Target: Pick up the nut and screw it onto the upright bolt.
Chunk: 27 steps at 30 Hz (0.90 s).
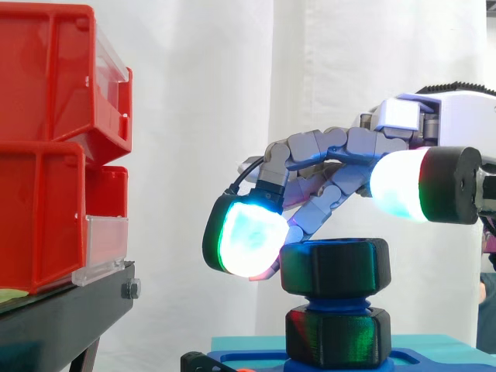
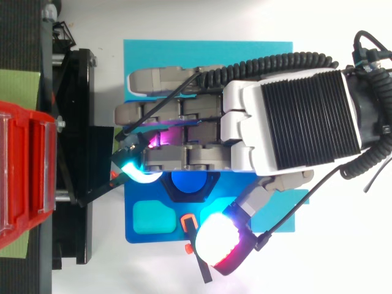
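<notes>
Robot hand (image 2: 294,116) over nut (image 1: 335,267), atop upright bolt (image 1: 335,304).

The grey-fingered hand (image 2: 300,116) has thick, black-backed pads (image 1: 248,236) glowing cyan, green and white tipping its fingers, and a white housing (image 2: 242,122) with a black ribbed top behind the fingers.

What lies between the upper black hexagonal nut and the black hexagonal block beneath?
A short blue stretch of the upright bolt, visible in the side view, separates the black hexagonal nut from the black hexagonal block.
</notes>
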Each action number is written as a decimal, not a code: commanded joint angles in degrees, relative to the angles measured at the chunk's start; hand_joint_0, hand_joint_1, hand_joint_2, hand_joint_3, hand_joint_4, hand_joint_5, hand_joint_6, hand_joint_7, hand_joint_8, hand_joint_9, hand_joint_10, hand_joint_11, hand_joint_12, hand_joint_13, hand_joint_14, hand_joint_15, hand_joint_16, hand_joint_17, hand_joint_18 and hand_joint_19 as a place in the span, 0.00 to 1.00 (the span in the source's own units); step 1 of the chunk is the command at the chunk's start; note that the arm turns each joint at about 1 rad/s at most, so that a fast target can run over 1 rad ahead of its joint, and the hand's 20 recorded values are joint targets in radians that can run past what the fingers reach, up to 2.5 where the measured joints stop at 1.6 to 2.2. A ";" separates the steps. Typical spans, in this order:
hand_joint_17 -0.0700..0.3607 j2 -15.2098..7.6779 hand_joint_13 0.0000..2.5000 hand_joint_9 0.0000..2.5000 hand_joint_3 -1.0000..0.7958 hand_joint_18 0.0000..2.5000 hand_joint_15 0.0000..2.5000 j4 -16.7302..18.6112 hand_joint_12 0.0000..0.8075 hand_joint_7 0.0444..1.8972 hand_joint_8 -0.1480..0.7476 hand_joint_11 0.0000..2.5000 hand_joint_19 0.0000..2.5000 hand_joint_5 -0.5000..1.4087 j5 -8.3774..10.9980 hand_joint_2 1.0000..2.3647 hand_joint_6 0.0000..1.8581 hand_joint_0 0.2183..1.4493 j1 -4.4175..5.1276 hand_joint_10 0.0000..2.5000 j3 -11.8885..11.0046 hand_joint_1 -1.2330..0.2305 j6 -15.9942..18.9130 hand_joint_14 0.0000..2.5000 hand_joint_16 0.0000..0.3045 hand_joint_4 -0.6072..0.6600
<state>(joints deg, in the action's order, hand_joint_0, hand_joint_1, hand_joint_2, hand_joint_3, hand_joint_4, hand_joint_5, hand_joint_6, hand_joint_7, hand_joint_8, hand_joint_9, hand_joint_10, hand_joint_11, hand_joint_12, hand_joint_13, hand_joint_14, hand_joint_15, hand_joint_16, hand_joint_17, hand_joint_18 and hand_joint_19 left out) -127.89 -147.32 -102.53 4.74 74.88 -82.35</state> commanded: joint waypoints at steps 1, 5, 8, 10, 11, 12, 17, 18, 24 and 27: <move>0.31 0.01 0.20 0.32 0.28 0.03 0.00 -0.68 0.31 0.64 0.42 0.00 0.00 0.25 0.14 0.00 0.27 0.24 0.00 0.00 0.00 0.72 0.00 0.00 0.09 0.65; 0.30 0.01 0.21 0.33 0.28 0.04 0.00 -0.95 0.30 0.70 0.42 0.00 0.00 0.26 0.14 0.00 0.27 0.24 -0.17 0.00 0.00 0.71 0.00 0.00 0.09 0.63; 0.30 0.01 0.21 0.34 0.28 0.05 0.00 -0.95 0.30 0.73 0.42 0.00 0.00 0.27 -0.04 0.00 0.27 0.24 -0.35 0.00 0.00 0.71 0.00 0.00 0.09 0.62; 0.29 0.01 0.22 0.34 0.28 0.06 0.00 -0.95 0.29 0.75 0.42 0.00 0.00 0.27 -0.12 0.00 0.27 0.25 -0.61 0.00 0.00 0.71 0.00 0.00 0.08 0.61; 0.29 0.01 0.23 0.35 0.28 0.07 0.00 -0.95 0.29 0.76 0.42 0.00 0.00 0.27 -0.12 0.00 0.27 0.25 -0.70 0.00 0.00 0.70 0.00 0.00 0.08 0.61; 0.29 0.01 0.23 0.35 0.28 0.07 0.00 -0.95 0.29 0.76 0.42 0.00 0.00 0.27 -0.12 0.00 0.27 0.25 -0.70 0.00 0.00 0.70 0.00 0.00 0.08 0.60; 0.28 0.01 0.25 0.38 0.28 0.10 0.00 -0.95 0.27 0.79 0.43 0.00 0.00 0.28 -0.21 0.00 0.27 0.25 -1.14 0.00 0.00 0.70 0.00 0.00 0.08 0.59; 0.28 0.01 0.25 0.38 0.28 0.10 0.00 -0.95 0.27 0.79 0.43 0.00 0.00 0.28 -0.21 0.00 0.27 0.25 -1.32 0.00 0.00 0.70 0.00 0.00 0.08 0.59; 0.28 0.01 0.27 0.41 0.28 0.12 0.00 -0.95 0.25 0.76 0.43 0.00 0.00 0.28 -0.65 0.00 0.29 0.26 -2.02 0.00 0.00 0.69 0.00 0.00 0.07 0.57; 0.27 0.01 0.29 0.43 0.28 0.13 0.00 -0.86 0.24 0.72 0.43 0.00 0.00 0.28 -0.83 0.00 0.30 0.26 -2.28 0.00 0.00 0.69 0.00 0.00 0.07 0.56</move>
<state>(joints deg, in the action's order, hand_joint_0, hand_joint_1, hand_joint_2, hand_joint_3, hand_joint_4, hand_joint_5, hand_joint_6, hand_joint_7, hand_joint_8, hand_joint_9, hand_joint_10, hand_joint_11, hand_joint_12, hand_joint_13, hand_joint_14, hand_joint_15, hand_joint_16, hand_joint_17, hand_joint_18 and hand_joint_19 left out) -127.88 -148.23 -103.19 2.68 74.89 -82.35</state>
